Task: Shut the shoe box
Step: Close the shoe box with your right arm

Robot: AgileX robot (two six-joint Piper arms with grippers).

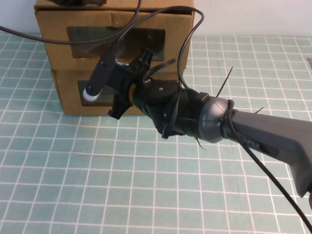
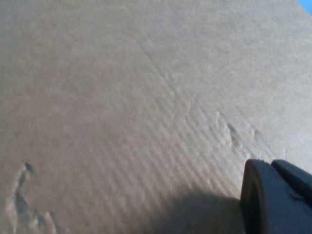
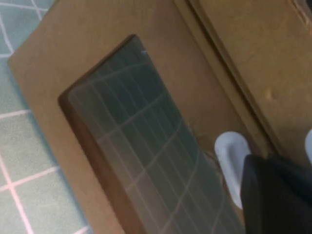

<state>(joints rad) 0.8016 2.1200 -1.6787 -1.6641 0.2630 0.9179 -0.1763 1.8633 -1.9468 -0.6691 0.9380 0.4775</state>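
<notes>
Two cardboard boxes sat stacked at the far left of the green checked mat, each with a clear window in front. The top one was the shoe box, the drawer-style one that needed closing. The lower box was its twin.

Left gripper first: its own camera saw nothing but brown cardboard right up close, plus one dark bit of the gripper and a patch of bright blue in the top right corner. My guess was that it was parked on or against the shoe box to steady it. Honestly couldn't tell whether it was spread or pinched.

Moving right, the right gripper had its nose at the front of the stack, about where the two boxes met, with the arm stretching off to the right edge. In its wrist view the two pale pads stood apart, not clamped on anything. One was beside a window and the other was across the seam on the next panel. The pull tab was hidden behind the gripper, so no comment on that.

Progress-wise, the shoe box's front looked about level with its outer shell, and no drawer stuck out toward the camera. So I'd have called it nearly or fully shut. The gripper covered the bottom edge though, so a small gap could have been hiding there. What looked left was maybe a final nudge, then backing the right arm away.
</notes>
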